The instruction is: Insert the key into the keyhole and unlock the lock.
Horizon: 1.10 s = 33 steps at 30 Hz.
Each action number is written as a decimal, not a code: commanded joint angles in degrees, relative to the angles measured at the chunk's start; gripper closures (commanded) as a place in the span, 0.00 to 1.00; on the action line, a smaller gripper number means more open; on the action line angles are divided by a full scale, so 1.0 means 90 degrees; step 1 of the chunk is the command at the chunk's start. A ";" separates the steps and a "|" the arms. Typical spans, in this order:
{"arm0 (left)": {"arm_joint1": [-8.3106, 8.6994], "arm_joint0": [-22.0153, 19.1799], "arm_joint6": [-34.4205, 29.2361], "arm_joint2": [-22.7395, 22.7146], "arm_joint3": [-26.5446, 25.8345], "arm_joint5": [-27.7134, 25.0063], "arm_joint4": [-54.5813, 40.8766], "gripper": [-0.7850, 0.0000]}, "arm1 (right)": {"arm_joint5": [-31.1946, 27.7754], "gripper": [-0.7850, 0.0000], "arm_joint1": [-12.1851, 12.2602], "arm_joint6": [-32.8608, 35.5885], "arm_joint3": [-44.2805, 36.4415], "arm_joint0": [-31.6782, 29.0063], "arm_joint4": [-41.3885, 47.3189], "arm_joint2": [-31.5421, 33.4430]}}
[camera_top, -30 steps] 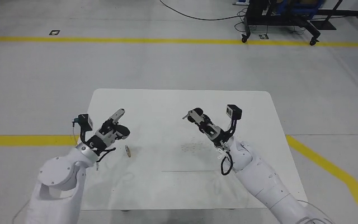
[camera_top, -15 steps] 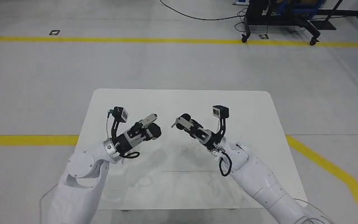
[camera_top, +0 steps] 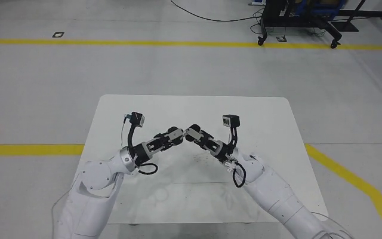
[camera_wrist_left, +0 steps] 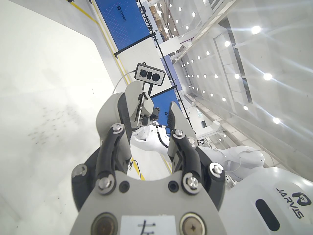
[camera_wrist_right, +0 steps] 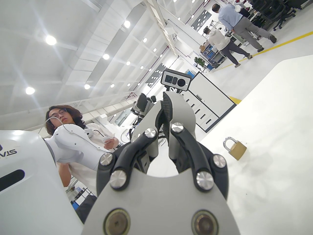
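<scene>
– Padlock [camera_wrist_right: 234,148], where is it?
– Lying on the white bench [camera_wrist_right: 273,113], apart from both arms.
– The right gripper [camera_wrist_right: 163,103]?
– Fingers pressed together; I cannot tell whether anything sits between them.
– And the left gripper [camera_wrist_left: 148,101]?
– Fingers apart, above mid-bench, almost tip to tip with the right one.

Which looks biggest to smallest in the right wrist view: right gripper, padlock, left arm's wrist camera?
1. right gripper: by far the largest, but it is nearest the lens.
2 and 3. padlock and left arm's wrist camera: they look about alike, so I won't rank them.
</scene>
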 commanded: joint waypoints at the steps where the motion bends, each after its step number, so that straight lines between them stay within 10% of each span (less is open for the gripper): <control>1: 0.0007 -0.0014 -0.0031 0.0053 -0.0011 0.0034 0.0040 0.78 | 0.0012 1.00 -0.0009 0.0017 0.0000 -0.0005 0.0006 0.0015; 5: 0.0023 -0.0009 -0.0025 0.0103 -0.0029 0.0036 0.0137 1.00 | 0.0047 1.00 -0.0026 0.0035 0.0009 -0.0015 -0.0011 0.0054; 19: 0.0074 0.0056 0.0416 0.0176 -0.0196 0.0158 0.0714 1.00 | -0.0010 1.00 -0.0056 0.0169 0.0018 -0.0130 0.0002 0.0206; 20: 0.0077 0.0057 0.0438 0.0173 -0.0196 0.0162 0.0712 1.00 | -0.0004 0.71 -0.0056 0.0207 0.0013 -0.0135 0.0008 0.0209; 21: 0.0079 0.0056 0.0458 0.0168 -0.0200 0.0155 0.0691 1.00 | 0.0001 0.00 -0.0056 0.0245 0.0008 -0.0139 0.0025 0.0214; 33: 0.0089 0.0107 0.1315 -0.0552 -0.0229 0.0903 -0.0466 1.00 | 0.0016 0.00 -0.0053 0.0320 0.0012 -0.0131 -0.0001 0.0223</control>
